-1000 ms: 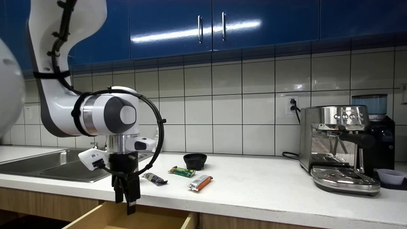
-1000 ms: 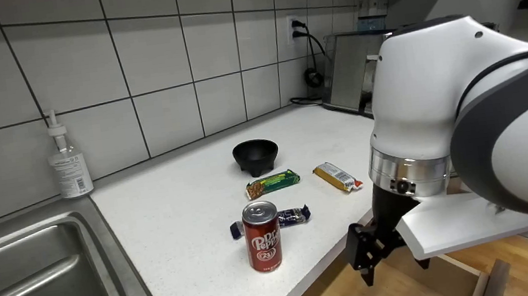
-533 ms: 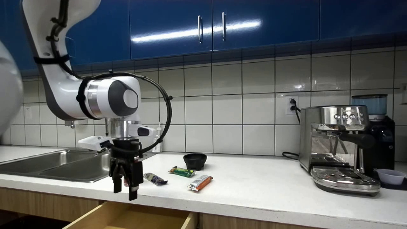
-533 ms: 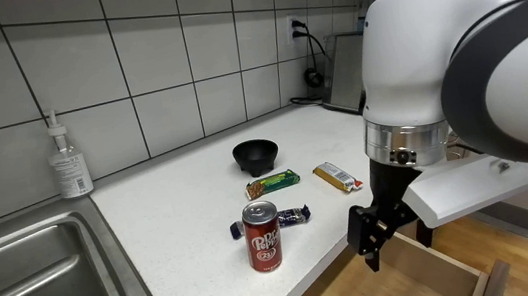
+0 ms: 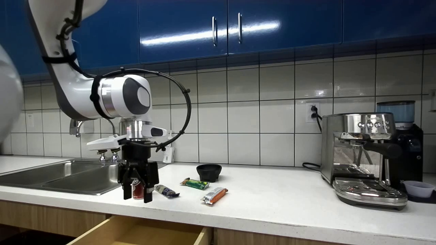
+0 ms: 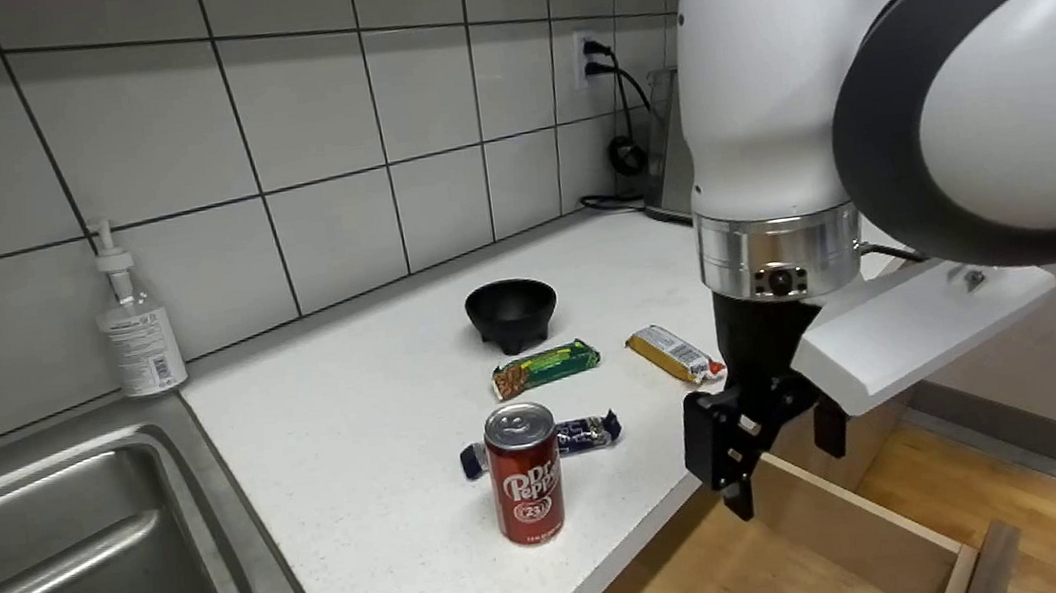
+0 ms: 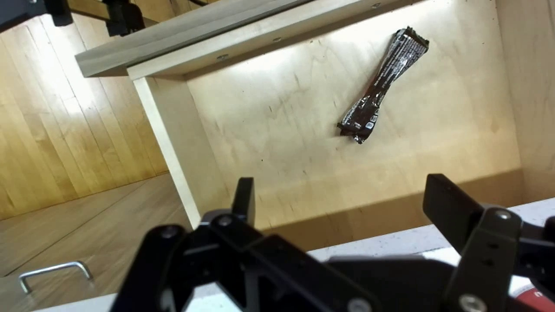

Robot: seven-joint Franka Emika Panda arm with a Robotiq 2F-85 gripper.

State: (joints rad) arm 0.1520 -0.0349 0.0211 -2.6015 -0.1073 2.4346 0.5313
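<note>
In the wrist view, wood flooring [image 7: 47, 130] fills the left of the frame, with a metal handle [image 7: 52, 269] at lower left. The pulled-out drawer [image 7: 167, 149] spans the middle, its left wall slanting down toward the jaws at bottom centre. The jaws stand wide apart with nothing between them, over the drawer's near side by the front edge of the table [image 7: 390, 243]. Right of centre, near the top, a dark brown foil-wrapped snack bar [image 7: 381, 83] lies flat on the drawer floor, slanting with its upper end to the right, apart from the jaws. It looks light and fairly stiff inside slick, crinkly film. The crimped ends would probably fold or slide, so the surest hold seems to be across its narrow middle, with a gentle squeeze. Its upper end comes near the drawer front [image 7: 195, 32]; its flanks have more room. The table edge crosses the lower right; that lip and the drawer walls are the edges to mind.

In an exterior view, left to right, sit the sink [image 6: 243, 533], a pump bottle [image 6: 143, 344], an upright Dr Pepper can [image 6: 527, 488], a black footed bowl [image 6: 513, 318] and 3 more bars: a green-wrapped bar [image 6: 547, 367], a navy-wrapped bar [image 6: 585, 434] partly hidden behind the can, and an orange-and-silver bar [image 6: 674, 356].
</note>
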